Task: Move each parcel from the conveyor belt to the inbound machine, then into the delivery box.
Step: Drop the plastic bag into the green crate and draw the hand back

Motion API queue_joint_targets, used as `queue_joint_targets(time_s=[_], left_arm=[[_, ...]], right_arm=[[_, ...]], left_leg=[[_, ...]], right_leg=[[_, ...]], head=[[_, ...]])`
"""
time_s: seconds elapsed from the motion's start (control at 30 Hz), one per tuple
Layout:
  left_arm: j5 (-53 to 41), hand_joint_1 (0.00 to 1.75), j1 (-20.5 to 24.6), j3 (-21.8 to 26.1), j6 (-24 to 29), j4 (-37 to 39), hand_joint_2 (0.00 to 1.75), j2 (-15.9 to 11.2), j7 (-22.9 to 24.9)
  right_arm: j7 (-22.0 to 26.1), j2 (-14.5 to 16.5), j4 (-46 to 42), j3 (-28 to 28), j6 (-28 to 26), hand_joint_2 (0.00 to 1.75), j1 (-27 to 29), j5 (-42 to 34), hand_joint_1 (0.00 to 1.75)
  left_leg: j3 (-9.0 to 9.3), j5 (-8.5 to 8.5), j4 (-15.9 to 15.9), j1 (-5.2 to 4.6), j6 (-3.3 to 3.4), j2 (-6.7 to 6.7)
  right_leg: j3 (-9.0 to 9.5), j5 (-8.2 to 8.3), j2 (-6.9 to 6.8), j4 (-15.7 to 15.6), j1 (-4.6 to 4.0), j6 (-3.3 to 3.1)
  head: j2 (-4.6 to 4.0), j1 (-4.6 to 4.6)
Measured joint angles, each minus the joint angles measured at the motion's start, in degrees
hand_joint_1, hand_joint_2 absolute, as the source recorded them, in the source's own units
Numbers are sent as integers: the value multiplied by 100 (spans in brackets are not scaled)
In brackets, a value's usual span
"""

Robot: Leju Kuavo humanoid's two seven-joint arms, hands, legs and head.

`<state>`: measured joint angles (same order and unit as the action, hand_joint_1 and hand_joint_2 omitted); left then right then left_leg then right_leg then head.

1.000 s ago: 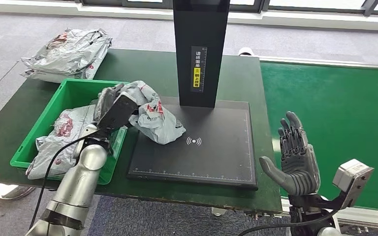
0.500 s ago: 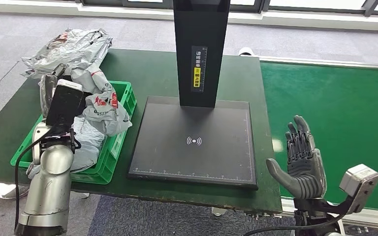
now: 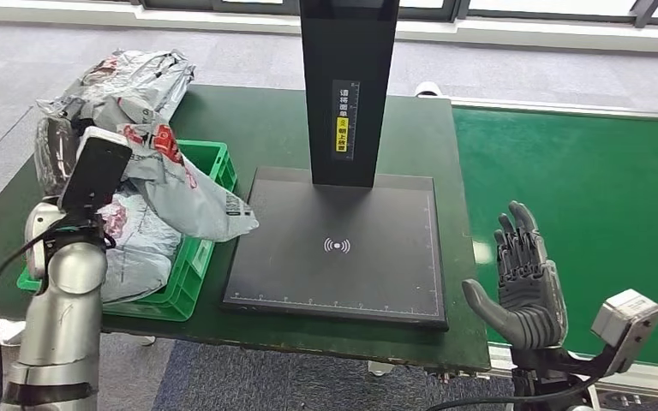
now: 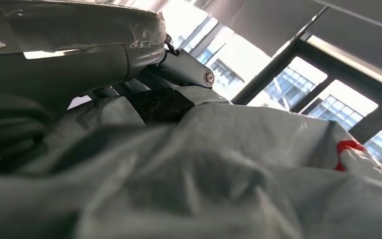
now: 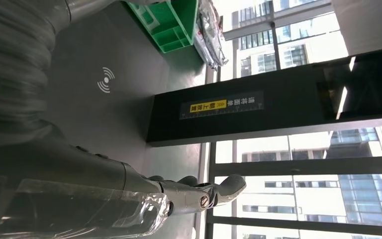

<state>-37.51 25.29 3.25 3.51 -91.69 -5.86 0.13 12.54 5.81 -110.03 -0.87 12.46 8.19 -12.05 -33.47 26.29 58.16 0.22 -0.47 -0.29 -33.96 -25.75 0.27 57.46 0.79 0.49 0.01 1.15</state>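
Observation:
My left hand (image 3: 56, 158) holds a grey plastic parcel (image 3: 184, 193) with red print above the green delivery box (image 3: 214, 163). One end of the parcel hangs over the box's right rim toward the black scanner plate (image 3: 343, 282). My wrist camera hides most of the fingers. In the left wrist view the crumpled parcel (image 4: 238, 169) lies right against the hand (image 4: 79, 45). My right hand (image 3: 524, 282) is open, fingers up, past the table's front right corner, beside the green conveyor belt (image 3: 583, 188). In the right wrist view this hand (image 5: 79, 174) holds nothing.
Another grey parcel (image 3: 137, 248) lies inside the green box. Several more parcels (image 3: 128, 81) are piled at the table's back left. The scanner's black column (image 3: 347, 86) rises behind the plate.
My left arm swung the parcel off the scanner plate to the left, over the green box. My right hand sank slightly and stayed open.

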Motion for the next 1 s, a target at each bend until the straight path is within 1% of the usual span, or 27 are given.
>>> queue_joint_targets(time_s=[0.07, 0.17, 0.3, 0.37, 0.43, 0.5, 0.57, 0.67, 0.7, 0.8, 0.83, 1.0], left_arm=[[-123, 175, 314, 101, -39, 204, 175, -190, 44], [-226, 175, 892, 227, -114, 646, 175, -538, 235], [-278, 175, 1944, 284, -164, 1764, 175, -1134, 340], [-359, 175, 2469, 284, -115, 2363, 175, -1378, 369], [-428, 175, 2910, 283, -20, 2895, 175, -1549, 411], [-469, 175, 3255, 283, 102, 3339, 175, -1680, 440], [-482, 175, 3503, 283, 176, 3681, 175, -1783, 458], [-485, 175, 3734, 281, 173, 4054, 175, -1898, 479], [-489, 155, 3792, 278, 138, 4167, 175, -1927, 489], [-510, 24, 3950, 247, -53, 4524, 175, -1995, 518], [-502, 0, 3988, 235, -117, 4636, 175, -2011, 524], [-257, 0, 4064, 224, -409, 5121, 175, -2037, 457]], right_arm=[[43, 0, 24, 0, 41, 175, 20, -27, 0], [98, -4, 48, 0, 93, 175, 101, -69, 0], [116, -13, 86, 0, 141, 175, 174, -130, 0], [109, -13, 101, 0, 131, 175, 182, -138, 0], [100, -14, 107, 0, 97, 175, 187, -145, 0], [98, -19, 108, 0, 57, 175, 205, -157, 0], [100, -27, 108, 0, 31, 175, 241, -171, 0], [111, -41, 108, 0, 3, 175, 287, -181, 0], [114, -46, 108, 0, -6, 175, 291, -182, 0], [117, -62, 108, 0, -26, 175, 293, -183, 0], [116, -66, 108, 0, -28, 175, 293, -183, 0], [114, -94, 108, 0, -44, 175, 312, -183, 0]], left_leg=[[-1, -4, 0, 3, -6, -1], [-3, -9, 0, 9, -13, 1], [-16, -20, 0, 20, -29, 3], [-20, -23, 0, 23, -34, 5], [-22, -24, 0, 25, -35, 8], [-22, -24, 0, 27, -36, 10], [-24, -24, 0, 27, -36, 10], [-27, -24, 0, 27, -36, 9], [-27, -24, 0, 27, -36, 9], [-28, -24, 0, 27, -36, 9], [-28, -24, 0, 27, -36, 9], [-28, -27, 0, 27, -39, 8]], right_leg=[[-1, 3, -1, 2, -2, -5], [-7, 9, 1, 6, -8, -14], [-25, 22, 5, 8, -21, -32], [-31, 26, 9, 8, -24, -38], [-32, 27, 12, 9, -25, -40], [-32, 27, 12, 9, -27, -40], [-33, 26, 12, 9, -28, -41], [-34, 25, 12, 9, -28, -42], [-34, 25, 12, 9, -28, -42], [-35, 25, 11, 8, -28, -42], [-34, 25, 11, 8, -28, -42], [-33, 28, 10, 9, -28, -44]], head=[[-1, 1], [1, 1], [1, 0], [0, 0], [-1, 1], [0, 1], [0, 1], [-1, 1], [-1, 1], [-1, 1], [0, 1], [0, 1]])
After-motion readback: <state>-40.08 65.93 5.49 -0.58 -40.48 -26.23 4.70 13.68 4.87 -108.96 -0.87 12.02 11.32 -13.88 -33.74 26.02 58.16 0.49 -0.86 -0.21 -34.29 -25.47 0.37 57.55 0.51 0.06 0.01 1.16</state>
